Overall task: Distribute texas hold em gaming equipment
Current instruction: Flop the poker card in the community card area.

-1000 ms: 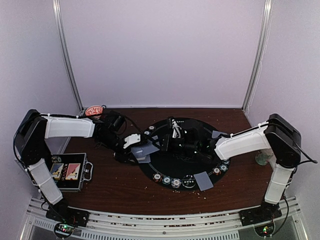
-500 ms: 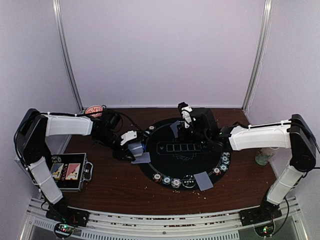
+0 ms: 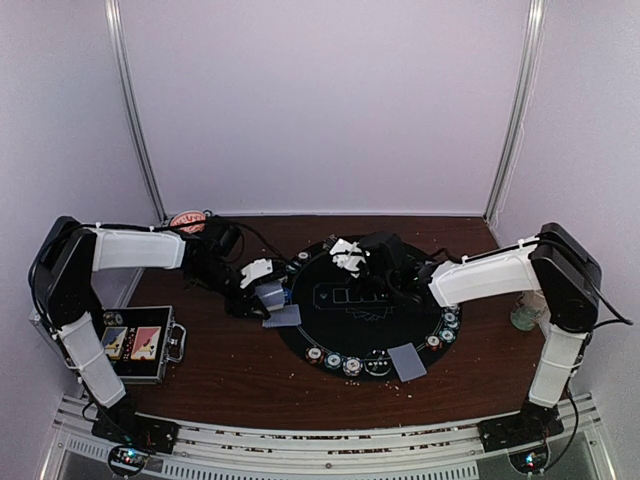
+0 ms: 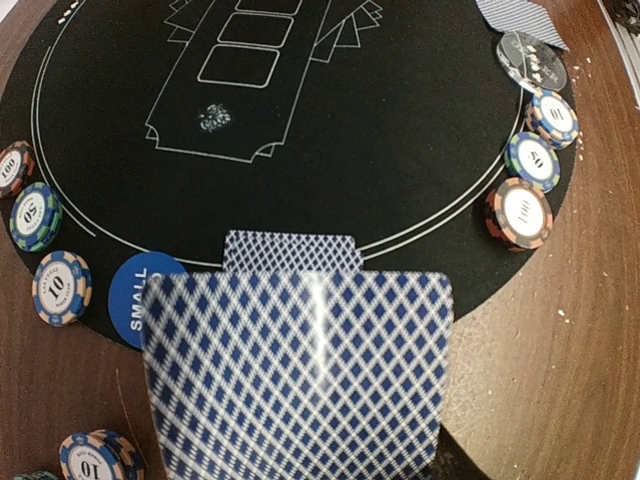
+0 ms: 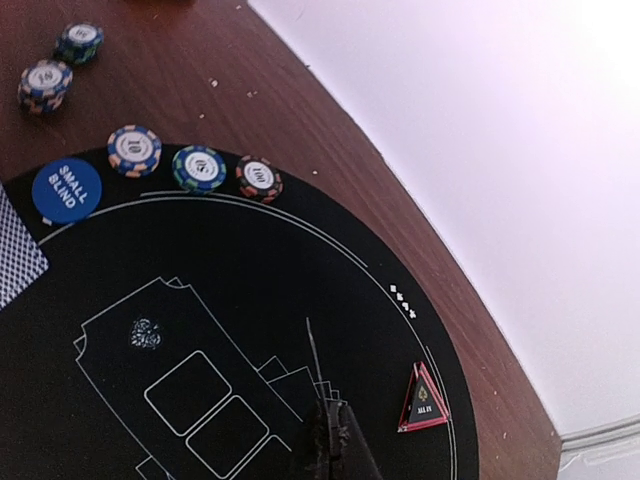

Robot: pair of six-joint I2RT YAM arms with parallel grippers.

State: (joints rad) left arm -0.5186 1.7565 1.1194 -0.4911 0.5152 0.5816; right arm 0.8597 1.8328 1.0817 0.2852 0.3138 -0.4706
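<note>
Pale lilac back wall [image 3: 320, 100], metal corner posts [image 3: 135, 120] L & R. Brown wood table [image 3: 230, 375] w/ crumbs, alu rail [image 3: 320, 445] at near edge. Soft even light.

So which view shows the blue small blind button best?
Right wrist: the blue button lies whole, lettering readable. Left wrist shows it partly hidden behind a card, only SMALL legible. Top external gives at most a blue speck.
</note>
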